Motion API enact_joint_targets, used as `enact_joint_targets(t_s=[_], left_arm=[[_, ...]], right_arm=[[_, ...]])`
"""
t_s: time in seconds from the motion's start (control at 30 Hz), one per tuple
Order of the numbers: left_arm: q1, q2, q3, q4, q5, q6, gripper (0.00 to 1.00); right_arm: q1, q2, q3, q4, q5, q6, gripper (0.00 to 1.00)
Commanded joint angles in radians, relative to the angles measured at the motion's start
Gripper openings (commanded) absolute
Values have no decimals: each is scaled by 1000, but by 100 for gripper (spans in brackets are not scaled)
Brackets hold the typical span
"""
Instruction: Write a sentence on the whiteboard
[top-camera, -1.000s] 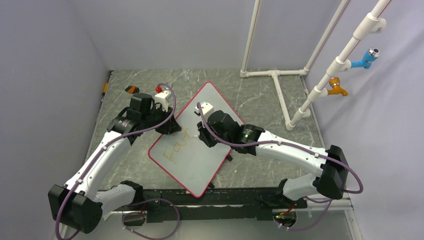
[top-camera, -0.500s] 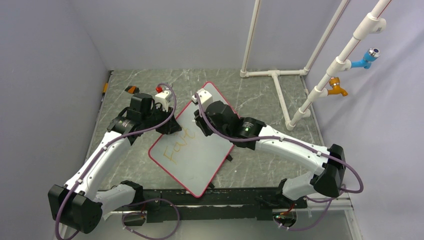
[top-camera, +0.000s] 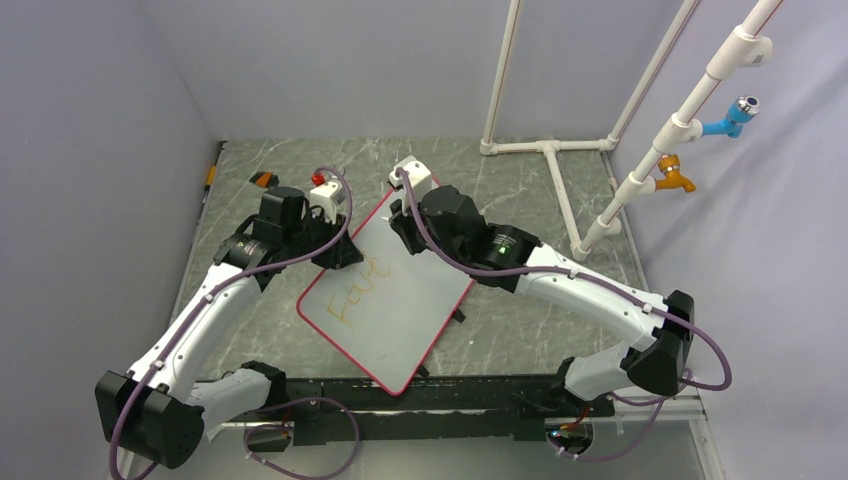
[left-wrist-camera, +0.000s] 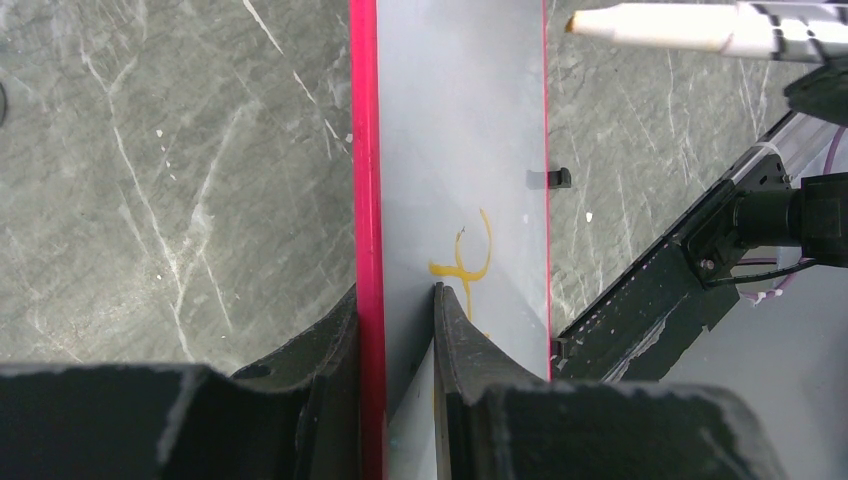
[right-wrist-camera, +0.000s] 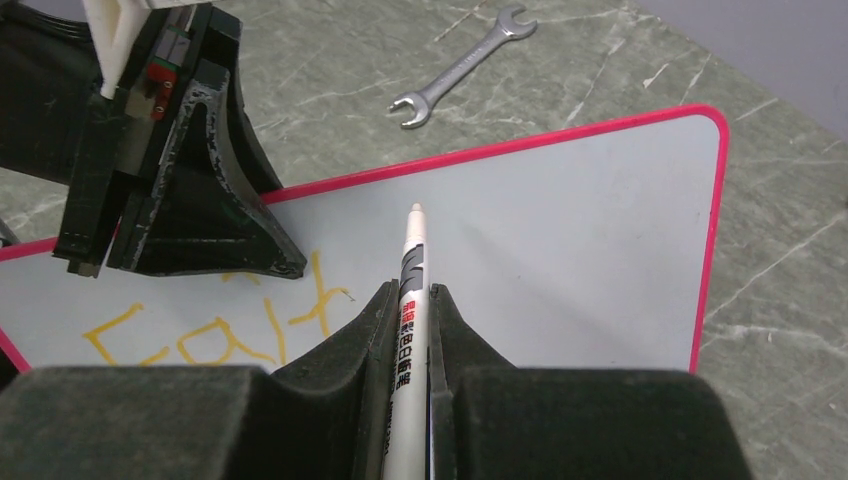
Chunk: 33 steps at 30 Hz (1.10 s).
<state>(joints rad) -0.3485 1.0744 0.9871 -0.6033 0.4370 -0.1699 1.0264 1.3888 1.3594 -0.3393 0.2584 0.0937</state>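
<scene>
left gripper (left-wrist-camera: 395, 295) clamped on whiteboard (top-camera: 400, 310) rim, steadying it for writing. right gripper (right-wrist-camera: 408, 290) clamped on marker (right-wrist-camera: 413, 240), tip aimed at blank area beside the letters (top-camera: 355, 290).

In the left wrist view the marker (left-wrist-camera: 680, 27) runs off at 3 o'clock, and the left gripper (left-wrist-camera: 396, 292) covers most of the sentence (left-wrist-camera: 468, 258). From above, the right arm (top-camera: 500, 245) hides the whiteboard (top-camera: 400, 315)'s 12 o'clock corner.

Left arm (top-camera: 205, 312) extended forward, left claw (left-wrist-camera: 395, 292) clamped narrow; right arm (top-camera: 590, 290) stretched inward, right claw (right-wrist-camera: 410, 290) pinched shut.
</scene>
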Motion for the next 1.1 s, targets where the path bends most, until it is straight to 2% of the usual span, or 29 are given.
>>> enact_joint_targets(t_s=[0.0,0.27,1.07], left_arm=[[0,-22,-3,31,-121,113,0],[0,-20,-1,29,-127,115,0],[0,-28,-2,30,-118,113,0]], right_arm=[[-20,13,24,31,-56,9,0],[-40,37,0,12,-141,29,0],[-65,106,-13,30,-188,31,0]])
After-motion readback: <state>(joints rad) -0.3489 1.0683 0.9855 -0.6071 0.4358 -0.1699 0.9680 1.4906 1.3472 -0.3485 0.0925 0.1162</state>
